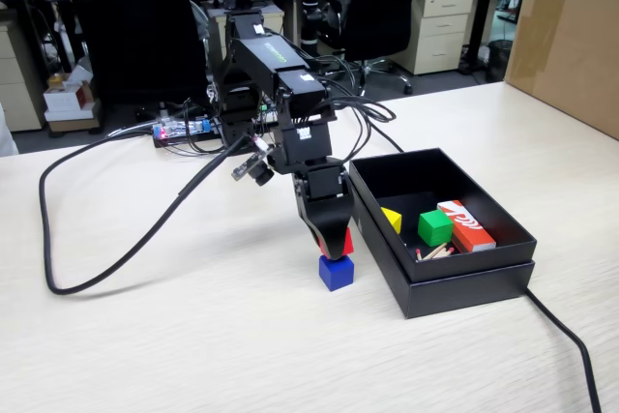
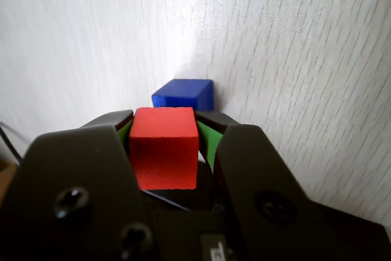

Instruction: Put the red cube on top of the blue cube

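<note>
As the arm bends down over a pale wooden table [image 1: 193, 336], its gripper [image 1: 335, 242] is clamped on the red cube [image 2: 165, 147], holding it directly above the blue cube [image 1: 336, 272]. In the fixed view the red cube sits just over the blue one's top face; whether the two touch cannot be told from either camera. The wrist view shows the red cube pinched squarely between the two jaws, green pads pressed against its left and right sides, with the blue cube [image 2: 184, 93] just beyond it on the tabletop. The hold seems chosen to keep the red cube level and clear beneath, so its underside can meet the blue top flat. As a cube it has no long axis; its faces look roughly parallel to the blue cube's, with at most a slight twist between them. To the right in the fixed view, an open black box [image 1: 464, 282] holds a green cube [image 1: 434, 227], a yellow piece [image 1: 392, 220] and a red-orange carton [image 1: 466, 225], all apart from the stack.
</note>
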Controlling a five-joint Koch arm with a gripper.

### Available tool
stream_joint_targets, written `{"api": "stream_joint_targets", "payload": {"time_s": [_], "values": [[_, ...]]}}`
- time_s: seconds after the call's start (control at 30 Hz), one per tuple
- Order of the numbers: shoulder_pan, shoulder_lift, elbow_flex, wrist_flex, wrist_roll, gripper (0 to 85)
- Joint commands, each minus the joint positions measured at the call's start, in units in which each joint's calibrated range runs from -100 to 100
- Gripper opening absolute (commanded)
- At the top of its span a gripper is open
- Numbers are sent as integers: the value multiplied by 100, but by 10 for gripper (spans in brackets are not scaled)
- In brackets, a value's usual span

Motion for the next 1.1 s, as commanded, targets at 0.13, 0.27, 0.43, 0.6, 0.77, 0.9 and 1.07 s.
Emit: {"api": "stream_joint_targets", "payload": {"time_s": [0.13,0.27,0.43,0.6,0.77,0.9,1.07], "values": [[-5,-133,448,350,20,9],[-5,-110,394,359,24,8],[0,-110,376,419,29,9],[-5,-75,312,514,24,9],[-5,-64,213,592,20,9],[-5,-52,195,592,20,9],[-5,-75,131,592,20,9]]}}
